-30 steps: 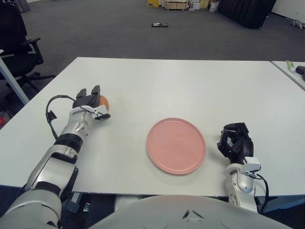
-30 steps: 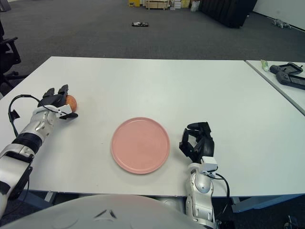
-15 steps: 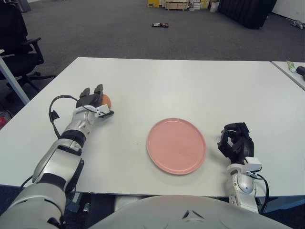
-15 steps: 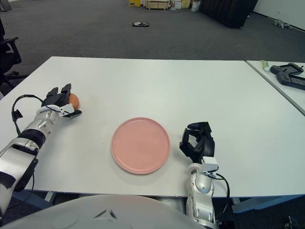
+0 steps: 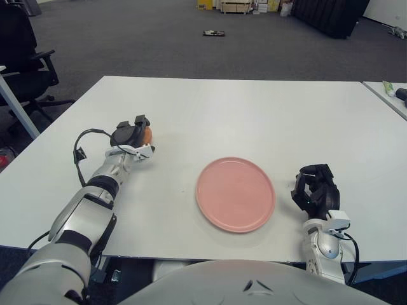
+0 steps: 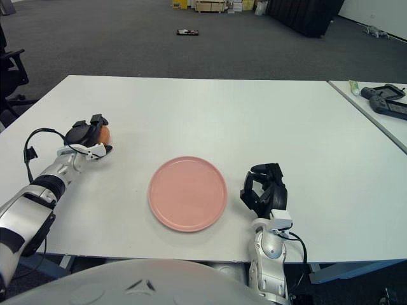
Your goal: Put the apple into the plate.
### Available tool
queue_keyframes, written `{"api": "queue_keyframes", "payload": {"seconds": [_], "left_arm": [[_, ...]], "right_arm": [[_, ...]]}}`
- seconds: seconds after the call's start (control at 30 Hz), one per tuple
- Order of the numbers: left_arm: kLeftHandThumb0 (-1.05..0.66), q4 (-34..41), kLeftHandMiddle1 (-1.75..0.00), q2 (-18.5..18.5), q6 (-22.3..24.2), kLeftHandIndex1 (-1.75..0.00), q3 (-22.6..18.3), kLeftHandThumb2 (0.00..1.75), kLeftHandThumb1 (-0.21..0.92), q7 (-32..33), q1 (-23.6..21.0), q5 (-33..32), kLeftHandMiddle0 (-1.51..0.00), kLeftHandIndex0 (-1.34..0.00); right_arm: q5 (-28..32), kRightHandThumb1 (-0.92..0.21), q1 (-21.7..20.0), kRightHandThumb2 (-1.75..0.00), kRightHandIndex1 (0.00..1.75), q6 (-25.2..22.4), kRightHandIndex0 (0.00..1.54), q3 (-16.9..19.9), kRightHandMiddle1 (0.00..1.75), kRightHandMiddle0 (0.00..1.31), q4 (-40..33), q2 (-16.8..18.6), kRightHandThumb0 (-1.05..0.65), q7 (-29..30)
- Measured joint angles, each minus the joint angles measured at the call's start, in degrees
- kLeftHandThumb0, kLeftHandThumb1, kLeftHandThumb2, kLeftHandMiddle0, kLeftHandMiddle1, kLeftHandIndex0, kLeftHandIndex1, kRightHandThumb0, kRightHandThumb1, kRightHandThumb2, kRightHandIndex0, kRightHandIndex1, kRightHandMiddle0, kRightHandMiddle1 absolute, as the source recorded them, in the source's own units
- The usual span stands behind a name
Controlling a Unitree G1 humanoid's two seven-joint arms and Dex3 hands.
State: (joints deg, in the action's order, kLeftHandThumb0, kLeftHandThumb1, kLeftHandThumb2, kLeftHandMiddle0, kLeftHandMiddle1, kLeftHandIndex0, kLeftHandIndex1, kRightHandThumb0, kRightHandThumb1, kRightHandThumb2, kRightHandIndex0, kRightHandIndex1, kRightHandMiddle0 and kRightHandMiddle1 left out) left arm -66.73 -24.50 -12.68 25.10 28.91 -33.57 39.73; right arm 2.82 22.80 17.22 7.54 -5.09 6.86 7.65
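Observation:
A small orange-red apple [image 5: 146, 134] sits at the table's left side, wrapped by the fingers of my left hand [image 5: 132, 137], which is shut on it just above the white table [image 5: 254, 108]. The same hand shows in the right eye view [image 6: 89, 135]. A round pink plate [image 5: 234, 194] lies empty near the front middle, well to the right of the apple. My right hand [image 5: 314, 191] rests curled at the front right edge, beside the plate, holding nothing.
A second table at the far right carries a dark controller [image 6: 385, 98] and a small tube [image 6: 353, 87]. An office chair [image 5: 25, 60] stands to the left of the table. Grey carpet floor lies beyond.
My left hand has closed around the apple and shifted a little to the right, toward the plate. The right hand has not moved.

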Motion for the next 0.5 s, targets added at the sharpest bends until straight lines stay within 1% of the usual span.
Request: {"api": "queue_keyframes", "payload": {"seconds": [0.1, 0.17, 0.3, 0.47, 0.5], "left_arm": [[-0.5, -0.8, -1.74, 0.2, -1.0, -1.75, 0.5, 1.41, 0.24, 2.4, 0.0, 0.0, -1.19, -0.67], [-0.5, -1.1, -1.75, 0.3, -1.3, -1.75, 0.7, 1.4, 0.25, 3.3, 0.0, 0.0, -1.23, -0.66], [-0.49, -1.5, -1.75, 0.7, -1.6, -1.75, 0.9, 1.37, 0.27, 4.6, 0.0, 0.0, -1.28, -0.64], [-0.48, -1.6, -1.75, 0.9, -2.2, -1.75, 1.0, 1.36, 0.28, 5.1, 0.0, -0.3, -1.29, -0.63], [-0.48, -1.7, -1.75, 0.9, -2.3, -1.75, 1.0, 1.34, 0.3, 5.1, 0.0, -0.4, -1.29, -0.62]], "right_arm": [[0.5, -0.68, 0.0, -0.87, 1.75, 0.6, 0.76, 0.0, 1.75, 0.34, 0.0, 0.0, -0.38, -0.2], [0.7, -0.67, 0.0, -0.88, 1.75, 1.2, 0.76, 0.0, 1.75, 0.35, 0.0, 0.0, -0.39, -0.4], [1.0, -0.65, 0.0, -0.9, 1.75, 2.1, 0.78, 0.1, 1.75, 0.36, 0.2, 0.0, -0.39, -0.5], [1.2, -0.64, -0.2, -0.91, 1.75, 2.7, 0.79, 0.2, 1.75, 0.37, 0.5, 0.0, -0.39, -0.8], [1.2, -0.64, -0.2, -0.92, 1.75, 2.8, 0.8, 0.3, 1.75, 0.37, 0.6, 0.0, -0.39, -0.8]]}}
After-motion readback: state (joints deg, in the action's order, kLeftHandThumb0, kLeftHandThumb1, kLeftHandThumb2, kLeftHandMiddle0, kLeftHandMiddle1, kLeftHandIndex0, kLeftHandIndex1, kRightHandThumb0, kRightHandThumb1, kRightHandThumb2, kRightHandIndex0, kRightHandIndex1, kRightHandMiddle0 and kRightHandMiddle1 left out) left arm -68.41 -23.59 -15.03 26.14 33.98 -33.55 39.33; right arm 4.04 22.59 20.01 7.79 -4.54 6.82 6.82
